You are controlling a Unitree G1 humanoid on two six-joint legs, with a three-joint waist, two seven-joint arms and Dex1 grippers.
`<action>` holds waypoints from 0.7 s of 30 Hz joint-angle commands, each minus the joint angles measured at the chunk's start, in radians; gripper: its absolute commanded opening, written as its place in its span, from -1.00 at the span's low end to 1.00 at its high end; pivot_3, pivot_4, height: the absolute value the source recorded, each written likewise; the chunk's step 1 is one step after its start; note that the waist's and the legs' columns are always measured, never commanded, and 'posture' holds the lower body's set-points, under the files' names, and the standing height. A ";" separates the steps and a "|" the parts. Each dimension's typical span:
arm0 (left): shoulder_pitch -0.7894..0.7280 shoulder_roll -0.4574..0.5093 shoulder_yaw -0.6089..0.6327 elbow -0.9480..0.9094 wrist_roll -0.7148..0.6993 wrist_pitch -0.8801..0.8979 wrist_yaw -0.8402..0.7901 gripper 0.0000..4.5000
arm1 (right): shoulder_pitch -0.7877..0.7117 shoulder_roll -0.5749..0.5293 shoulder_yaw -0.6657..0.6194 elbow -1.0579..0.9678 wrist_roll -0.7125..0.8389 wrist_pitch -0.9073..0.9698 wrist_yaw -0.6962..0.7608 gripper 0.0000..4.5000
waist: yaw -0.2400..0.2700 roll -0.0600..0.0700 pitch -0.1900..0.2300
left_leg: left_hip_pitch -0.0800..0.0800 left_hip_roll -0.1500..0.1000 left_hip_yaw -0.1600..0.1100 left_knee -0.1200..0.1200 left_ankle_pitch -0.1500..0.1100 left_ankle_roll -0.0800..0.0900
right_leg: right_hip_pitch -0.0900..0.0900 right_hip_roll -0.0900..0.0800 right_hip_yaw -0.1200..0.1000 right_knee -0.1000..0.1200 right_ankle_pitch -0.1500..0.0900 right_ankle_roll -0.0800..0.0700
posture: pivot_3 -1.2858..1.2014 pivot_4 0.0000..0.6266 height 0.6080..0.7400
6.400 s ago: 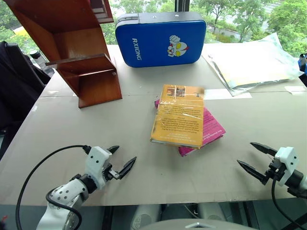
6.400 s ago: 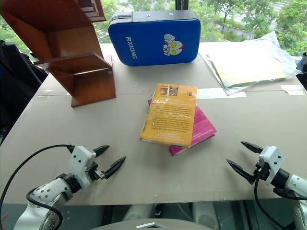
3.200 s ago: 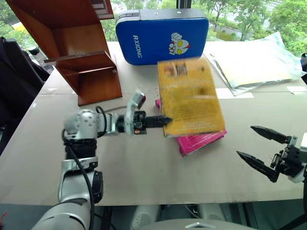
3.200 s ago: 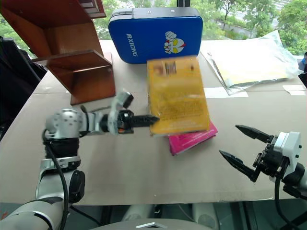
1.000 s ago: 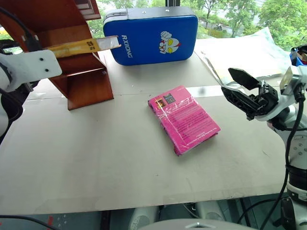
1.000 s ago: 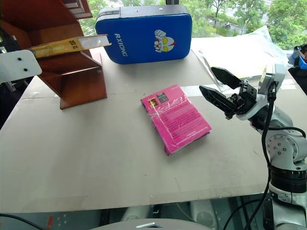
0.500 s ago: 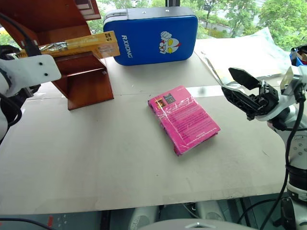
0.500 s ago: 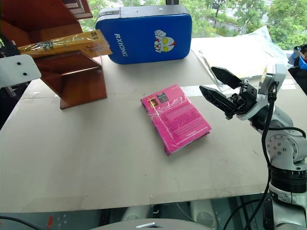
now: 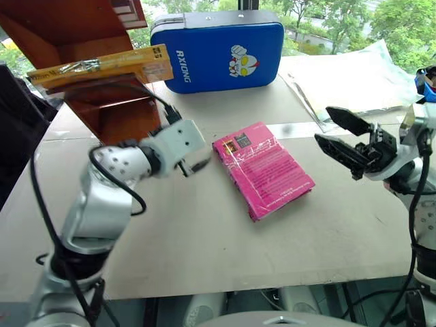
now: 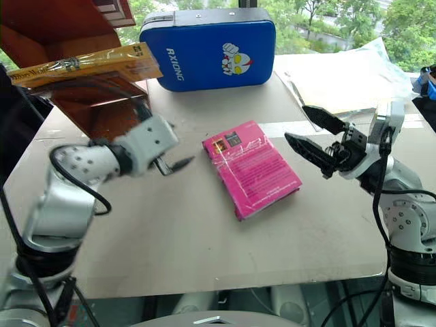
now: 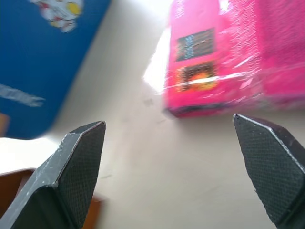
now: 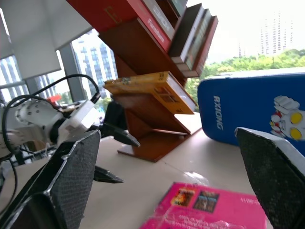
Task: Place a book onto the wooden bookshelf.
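- Book (image 9: 102,66) lies flat on a ledge of the bookshelf (image 9: 75,27), one end overhanging toward the blue case (image 9: 218,48)
- Left gripper (image 10: 170,163) empty, jaws spread, over the table (image 9: 204,245) beside the pink book (image 9: 262,168)
- Right gripper (image 9: 344,139) empty, jaws apart, raised clear of the table
- Judgement: placement looks done; only checking that the book sits stable remains

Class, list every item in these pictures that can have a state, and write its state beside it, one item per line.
yellow book: lying flat on a shelf, one end overhanging
wooden bookshelf: slanted, holding the yellow book
pink book: flat on the table, plastic-wrapped
blue case: standing on edge, shut
left pincer: open, empty
right pincer: open, empty
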 commanded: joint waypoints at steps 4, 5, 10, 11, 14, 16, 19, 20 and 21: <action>0.387 -0.251 0.275 0.001 -0.223 -0.132 0.052 -0.07 | 0.337 -0.005 0.024 -0.027 -0.342 -0.218 -0.042 1.00 | 0.015 0.000 0.000 | 0.000 0.001 -0.002 0.000 0.000 0.000 | 0.000 -0.001 -0.001 0.000 0.000 0.000 | 0.03 -0.52 1.00; 0.442 -0.263 0.290 0.023 -0.236 -0.206 0.048 -0.19 | 0.396 -0.003 0.006 -0.014 -0.364 -0.259 -0.026 1.00 | 0.018 0.001 -0.001 | 0.001 0.001 -0.001 0.000 0.000 0.000 | 0.001 -0.002 -0.001 0.000 0.000 -0.001 | 0.03 -0.52 1.00; 0.617 -0.308 0.363 0.188 -0.268 -0.493 0.066 -0.97 | 0.583 0.002 -0.053 0.084 -0.447 -0.428 0.020 1.00 | 0.035 0.001 -0.002 | 0.009 0.002 0.001 0.001 -0.001 -0.002 | 0.013 -0.003 -0.001 -0.008 -0.005 -0.001 | 0.03 -0.52 1.00; 0.644 -0.300 0.364 0.230 -0.244 -0.572 0.079 -0.97 | 0.604 0.001 -0.058 0.112 -0.465 -0.458 0.026 1.00 | 0.035 0.001 -0.003 | 0.012 0.003 0.002 0.001 -0.002 -0.004 | 0.015 -0.004 -0.001 -0.008 -0.005 -0.001 | 0.03 -0.52 1.00; 0.674 -0.286 0.359 0.284 -0.251 -0.683 0.093 -0.97 | 0.621 0.003 -0.061 0.165 -0.487 -0.511 0.035 1.00 | 0.033 0.000 -0.005 | 0.016 0.009 0.004 0.000 -0.004 -0.005 | 0.020 -0.005 -0.002 -0.014 -0.005 -0.001 | 0.03 -0.52 1.00; 0.693 -0.275 0.344 0.287 -0.289 -0.722 0.062 -0.87 | 0.622 0.005 -0.059 0.190 -0.492 -0.534 0.040 1.00 | 0.031 0.002 -0.007 | 0.016 0.011 0.005 0.000 -0.004 -0.005 | 0.020 -0.005 -0.003 -0.014 -0.005 -0.001 | 0.03 -0.52 1.00; 0.714 -0.259 0.318 0.300 -0.283 -0.798 0.060 -0.46 | 0.615 0.006 -0.051 0.215 -0.499 -0.560 0.046 1.00 | 0.029 0.003 -0.007 | 0.015 0.012 0.005 0.000 -0.004 -0.005 | 0.019 -0.005 -0.005 -0.014 -0.005 -0.002 | 0.03 -0.52 1.00; 0.720 -0.255 0.310 0.304 -0.281 -0.819 0.062 -0.25 | 0.609 0.007 -0.049 0.224 -0.498 -0.565 0.046 1.00 | 0.029 0.003 -0.007 | 0.015 0.012 0.005 -0.001 -0.004 -0.005 | 0.019 -0.005 -0.006 -0.014 -0.004 -0.002 | 0.03 -0.52 1.00; 0.723 -0.257 0.308 0.307 -0.286 -0.832 0.070 -0.02 | 0.600 0.008 -0.046 0.237 -0.500 -0.570 0.046 1.00 | 0.031 0.003 -0.007 | 0.015 0.012 0.005 -0.001 -0.004 -0.005 | 0.018 -0.005 -0.006 -0.014 -0.004 -0.002 | 0.03 -0.52 1.00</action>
